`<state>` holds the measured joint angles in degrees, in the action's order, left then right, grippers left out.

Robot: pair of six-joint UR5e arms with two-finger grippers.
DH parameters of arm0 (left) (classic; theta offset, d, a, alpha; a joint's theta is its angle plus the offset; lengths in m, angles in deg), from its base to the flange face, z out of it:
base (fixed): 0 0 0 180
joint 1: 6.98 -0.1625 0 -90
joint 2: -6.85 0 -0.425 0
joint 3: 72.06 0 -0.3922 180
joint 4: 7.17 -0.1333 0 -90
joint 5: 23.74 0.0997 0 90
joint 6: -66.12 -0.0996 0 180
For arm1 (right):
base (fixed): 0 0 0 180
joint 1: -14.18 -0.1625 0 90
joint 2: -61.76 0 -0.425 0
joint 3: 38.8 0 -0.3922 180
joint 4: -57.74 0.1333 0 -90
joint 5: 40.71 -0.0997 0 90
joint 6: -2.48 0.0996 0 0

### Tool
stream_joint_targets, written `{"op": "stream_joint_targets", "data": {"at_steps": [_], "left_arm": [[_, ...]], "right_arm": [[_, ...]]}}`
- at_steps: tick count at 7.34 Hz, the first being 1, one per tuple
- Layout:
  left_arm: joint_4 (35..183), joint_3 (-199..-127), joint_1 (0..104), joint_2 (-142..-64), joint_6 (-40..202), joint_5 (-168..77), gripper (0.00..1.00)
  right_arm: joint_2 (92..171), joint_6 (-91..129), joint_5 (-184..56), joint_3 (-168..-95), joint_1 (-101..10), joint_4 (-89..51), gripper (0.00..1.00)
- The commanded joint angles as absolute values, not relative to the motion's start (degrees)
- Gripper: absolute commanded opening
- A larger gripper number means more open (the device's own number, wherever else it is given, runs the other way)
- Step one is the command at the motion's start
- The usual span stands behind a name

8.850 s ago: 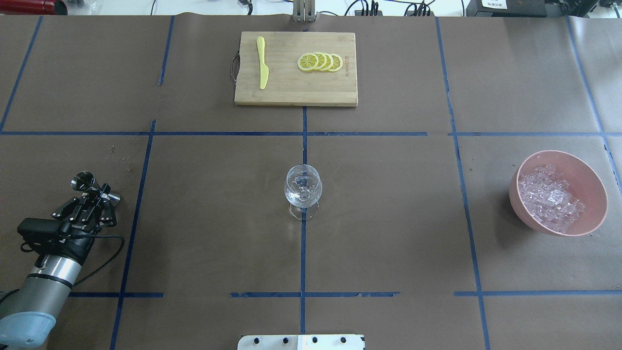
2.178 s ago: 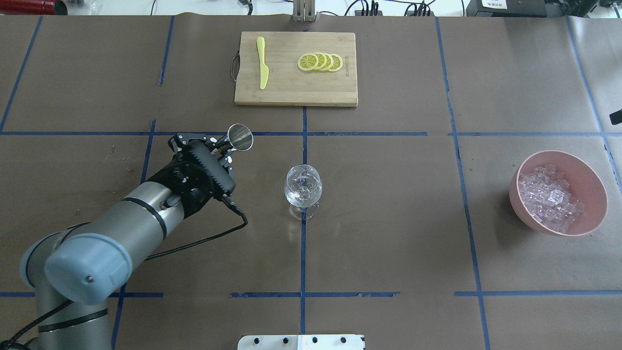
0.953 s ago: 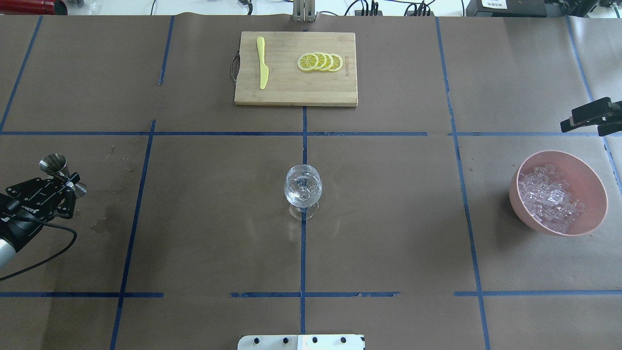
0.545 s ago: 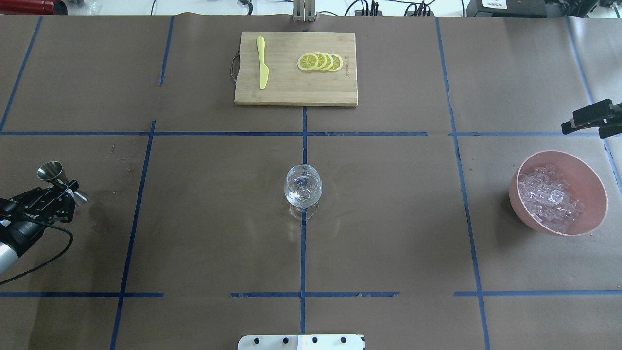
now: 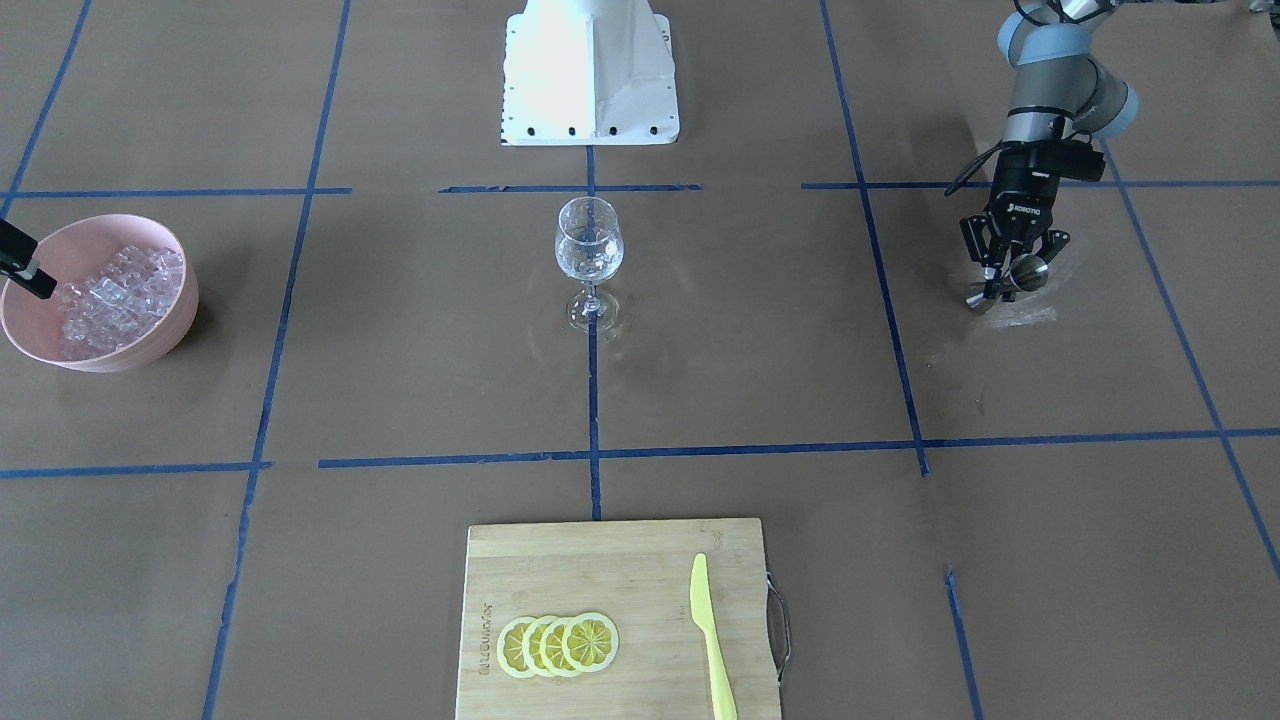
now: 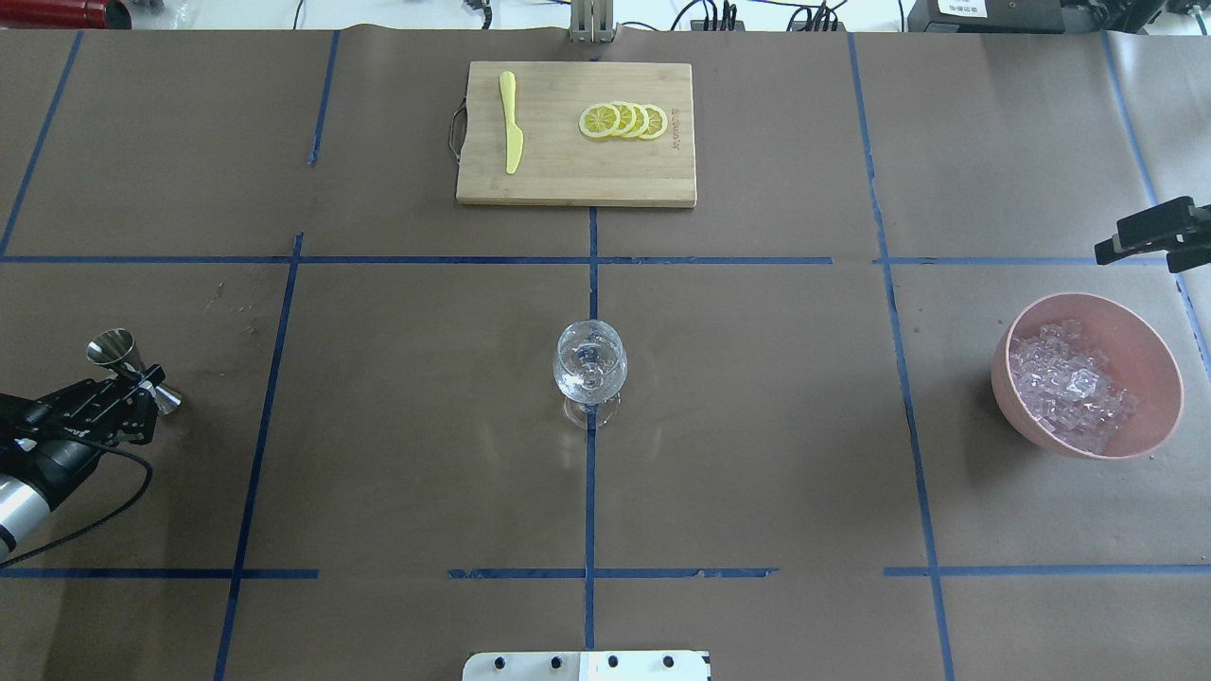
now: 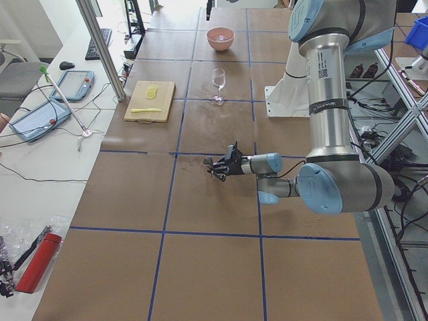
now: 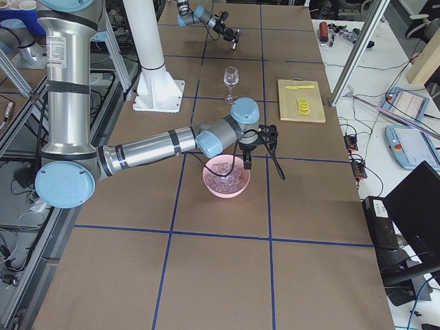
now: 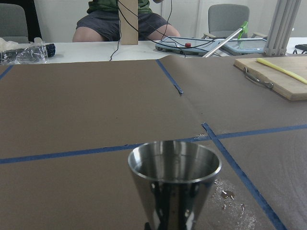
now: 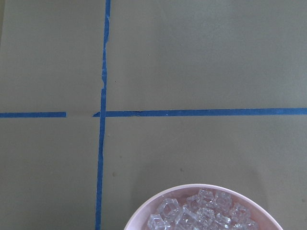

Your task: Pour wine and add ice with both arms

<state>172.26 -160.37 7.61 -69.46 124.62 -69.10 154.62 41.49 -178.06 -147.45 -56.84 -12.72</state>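
A clear wine glass (image 6: 589,369) stands at the table's middle; it also shows in the front view (image 5: 588,245). My left gripper (image 6: 140,376) is at the far left, shut on a steel jigger (image 6: 128,357), held low over the table; the jigger shows at the lower middle of the left wrist view (image 9: 174,182). A pink bowl (image 6: 1149,350) of ice (image 6: 1069,383) stands at the right. My right gripper (image 6: 1159,241) hovers just beyond the bowl, fingers apart and empty. The right wrist view looks down on the ice (image 10: 201,215).
A bamboo cutting board (image 6: 577,180) at the far middle carries lemon slices (image 6: 624,120) and a yellow knife (image 6: 511,123). A wet patch (image 5: 1030,315) lies under the jigger. The white pedestal (image 5: 590,70) stands at the robot's side.
The left arm carried the jigger to the glass, then back to the far left. The right gripper has come in beyond the bowl and holds almost still.
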Motion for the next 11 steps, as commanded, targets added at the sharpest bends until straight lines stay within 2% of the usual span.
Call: {"op": "stream_joint_targets", "data": {"at_steps": [1, 3, 6, 8, 9, 11], "left_arm": [[172.7, -160.5, 7.4, -70.4, 124.0, -65.6, 0.10], [172.2, -159.6, 5.9, -71.9, 123.7, -63.6, 0.18], [172.2, -158.6, 5.1, -73.3, 123.1, -62.5, 0.22], [172.9, -158.6, 5.1, -73.2, 117.7, -62.6, 0.33], [173.0, -158.8, 5.1, -73.2, 117.7, -62.6, 0.43], [173.0, -158.7, 5.0, -73.2, 117.6, -62.6, 0.49]], "right_arm": [[154.7, 41.5, -178.1, -147.4, -56.8, -12.7, 1.00], [154.7, 41.4, -178.1, -147.3, -56.8, -12.7, 1.00], [154.7, 41.4, -178.2, -147.3, -56.8, -12.7, 1.00], [154.7, 41.4, -178.3, -147.3, -56.8, -12.7, 1.00], [154.7, 41.4, -178.3, -147.3, -56.8, -12.7, 1.00], [154.7, 41.4, -178.3, -147.4, -56.8, -12.7, 1.00]]}}
